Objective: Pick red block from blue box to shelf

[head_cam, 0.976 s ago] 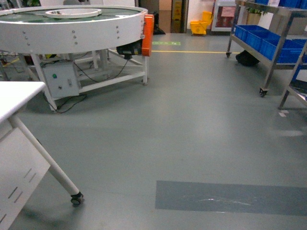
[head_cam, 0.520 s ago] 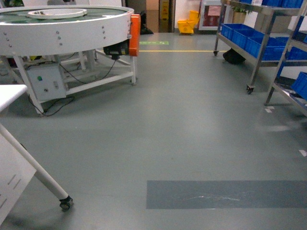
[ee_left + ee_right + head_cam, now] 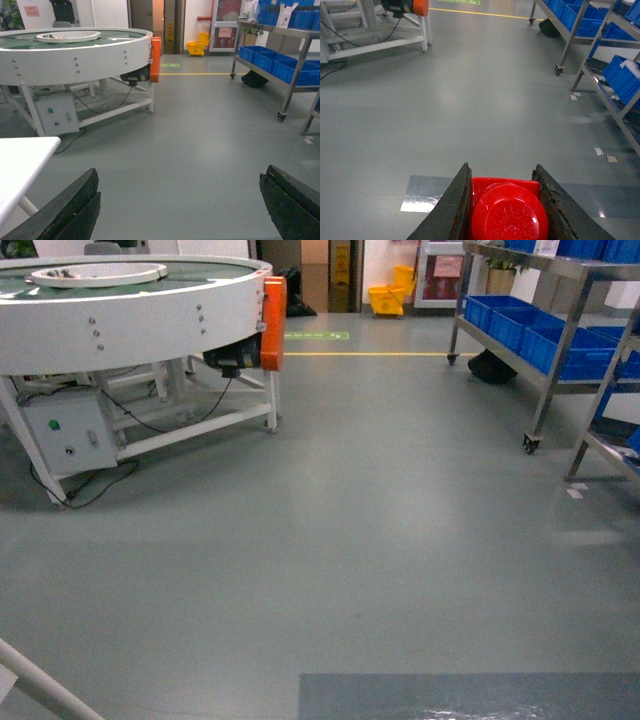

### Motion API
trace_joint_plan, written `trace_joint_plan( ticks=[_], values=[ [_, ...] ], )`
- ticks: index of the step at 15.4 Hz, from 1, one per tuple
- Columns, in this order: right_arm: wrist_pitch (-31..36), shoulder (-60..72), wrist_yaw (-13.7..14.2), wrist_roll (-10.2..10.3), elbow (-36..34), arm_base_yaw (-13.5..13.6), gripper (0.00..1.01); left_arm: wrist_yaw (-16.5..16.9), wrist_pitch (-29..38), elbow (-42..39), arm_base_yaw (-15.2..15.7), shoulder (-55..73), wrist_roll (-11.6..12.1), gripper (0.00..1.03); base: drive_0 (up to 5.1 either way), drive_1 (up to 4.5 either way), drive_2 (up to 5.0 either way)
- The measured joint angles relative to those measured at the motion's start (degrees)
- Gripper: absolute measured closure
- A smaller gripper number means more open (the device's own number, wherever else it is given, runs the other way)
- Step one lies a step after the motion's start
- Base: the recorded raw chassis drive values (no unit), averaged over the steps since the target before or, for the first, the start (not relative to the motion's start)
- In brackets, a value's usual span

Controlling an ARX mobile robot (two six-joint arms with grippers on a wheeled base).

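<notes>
since the red block (image 3: 506, 210) sits clamped between the two dark fingers of the right pincer (image 3: 503, 202), with a round stud facing the wrist camera, the pick-up half of the job looks done. the jaws press against both sides of the brick and nothing else touches it. the left pincer (image 3: 180, 210) is spread wide with nothing between its fingers, only bare floor (image 3: 190, 150) showing past them, and a corner of a white counter (image 3: 22, 160) lies to its left.

just beyond the right pincer lies a darker patch on the floor (image 3: 435, 192), then open grey flooring. further out, up and to the right of the held block, stand the steel uprights and rails of the shelf (image 3: 605, 95), carrying dark blue bins (image 3: 625, 75) on its tiers. it is well apart from the pincer, so i judge the carrying leg to be under way and the placing not yet begun. far ahead and to the left of the left pincer stands a round white conveyor machine (image 3: 75, 55) with an orange end piece.

blue bins show on the shelf, but i cannot tell whether the blue box is among them. what remains, as i read it, is closing the gap to the shelf, lifting the block onto a tier and letting go.
</notes>
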Motion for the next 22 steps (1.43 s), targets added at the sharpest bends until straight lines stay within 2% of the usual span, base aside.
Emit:
trace_joint_plan(
  ticks=[22],
  values=[
    [-0.4, 0.0, 0.0, 0.0, 0.0, 0.0, 0.73, 0.0, -0.3, 0.0, 0.0, 0.0, 0.0, 0.05, 0.0, 4.37, -4.3]
  ],
)
